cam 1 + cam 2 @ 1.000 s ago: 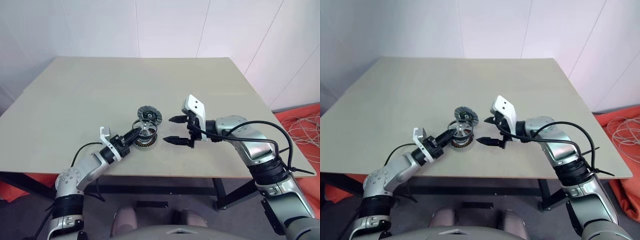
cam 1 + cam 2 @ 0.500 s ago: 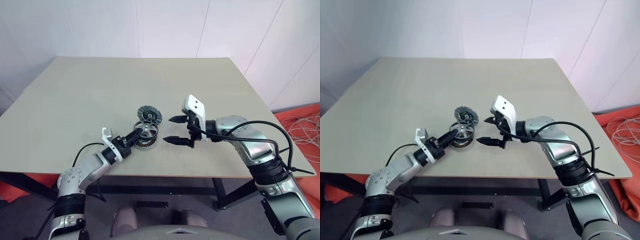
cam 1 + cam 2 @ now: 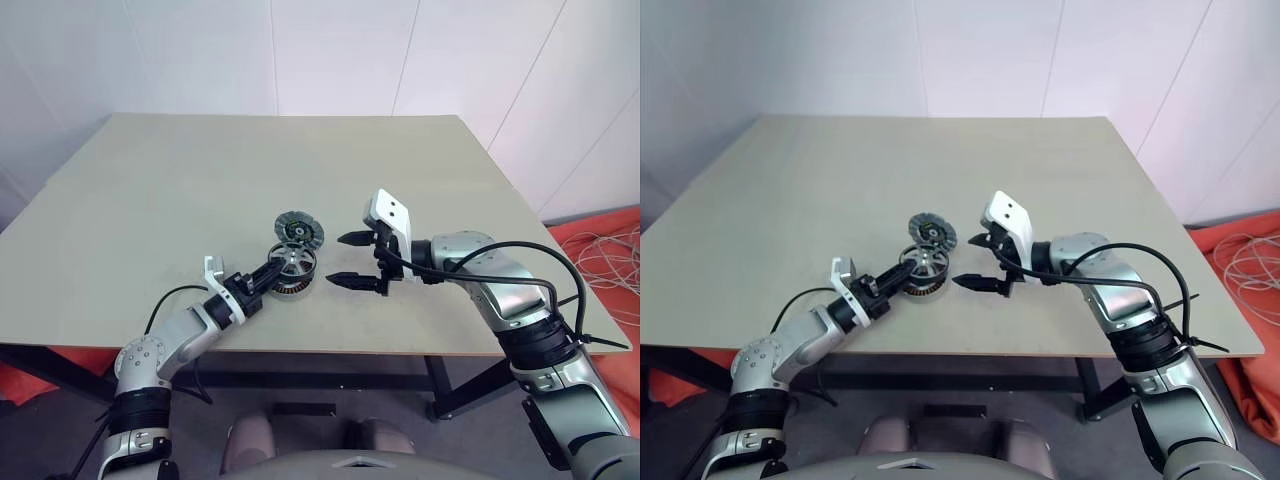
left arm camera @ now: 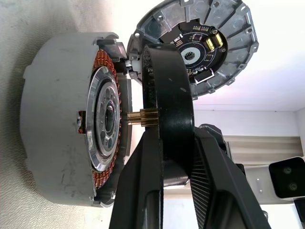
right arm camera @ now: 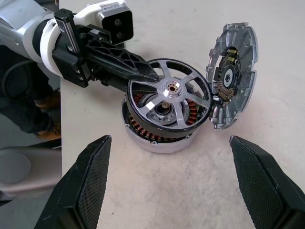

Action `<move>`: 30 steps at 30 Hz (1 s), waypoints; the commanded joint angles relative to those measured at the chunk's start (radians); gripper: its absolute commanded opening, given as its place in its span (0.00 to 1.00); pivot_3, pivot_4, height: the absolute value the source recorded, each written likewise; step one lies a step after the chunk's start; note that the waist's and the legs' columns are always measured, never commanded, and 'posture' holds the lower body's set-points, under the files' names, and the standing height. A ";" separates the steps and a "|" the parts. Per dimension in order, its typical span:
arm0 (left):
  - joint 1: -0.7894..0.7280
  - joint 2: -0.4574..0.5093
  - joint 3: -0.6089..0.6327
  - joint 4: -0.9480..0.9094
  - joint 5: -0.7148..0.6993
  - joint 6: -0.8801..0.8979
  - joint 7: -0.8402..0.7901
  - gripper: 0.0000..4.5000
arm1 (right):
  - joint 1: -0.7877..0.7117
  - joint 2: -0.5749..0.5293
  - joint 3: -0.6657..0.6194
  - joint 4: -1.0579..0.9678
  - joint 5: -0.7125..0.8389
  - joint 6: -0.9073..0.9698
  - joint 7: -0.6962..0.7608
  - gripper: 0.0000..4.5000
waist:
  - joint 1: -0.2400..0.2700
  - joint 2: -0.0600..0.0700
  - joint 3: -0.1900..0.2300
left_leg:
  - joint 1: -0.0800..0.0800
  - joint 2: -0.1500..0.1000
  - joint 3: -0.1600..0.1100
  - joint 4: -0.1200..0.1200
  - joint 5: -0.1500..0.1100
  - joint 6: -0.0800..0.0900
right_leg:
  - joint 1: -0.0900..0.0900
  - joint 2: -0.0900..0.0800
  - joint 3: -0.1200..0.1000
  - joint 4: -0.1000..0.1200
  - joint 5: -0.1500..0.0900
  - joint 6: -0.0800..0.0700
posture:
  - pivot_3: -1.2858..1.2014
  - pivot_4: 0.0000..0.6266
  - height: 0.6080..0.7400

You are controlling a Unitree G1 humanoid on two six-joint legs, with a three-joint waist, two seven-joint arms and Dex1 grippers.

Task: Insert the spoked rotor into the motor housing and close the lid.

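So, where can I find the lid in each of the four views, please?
Left eye view: the lid stands open at the back rim of the motor housing.
Right eye view: same place, left of the right gripper.
Left wrist view: upper right, behind the spoked rotor.
Right wrist view: right of the rotor.
Shared landmark: the housing's copper windings.

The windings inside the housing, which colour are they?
Copper-brown, around a silvery centre. The windings in the housing show best in the right wrist view.

Pincer (image 4: pixel 167 157) grips spoked rotor (image 4: pixel 167 95) — above motor housing (image 4: pixel 71 119)
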 commanded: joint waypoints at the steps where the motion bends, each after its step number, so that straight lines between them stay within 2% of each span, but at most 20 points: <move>1: -0.001 0.004 0.021 -0.023 -0.013 0.003 -0.001 0.09 | -0.027 0.000 -0.015 -0.020 0.002 -0.022 -0.001 1.00 | 0.000 0.000 0.000 | 0.000 0.000 0.000 0.000 0.000 0.000 | 0.000 0.000 0.000 0.000 0.000 0.000 | 0.52 0.00 1.00; 30: 0.019 0.024 0.038 -0.007 0.015 0.004 -0.008 0.09 | -0.025 0.006 -0.009 -0.010 -0.002 -0.039 -0.001 1.00 | -0.006 0.000 0.000 | 0.001 0.000 0.000 0.000 0.000 0.000 | 0.000 0.001 0.000 0.000 0.000 0.000 | 0.52 0.00 1.00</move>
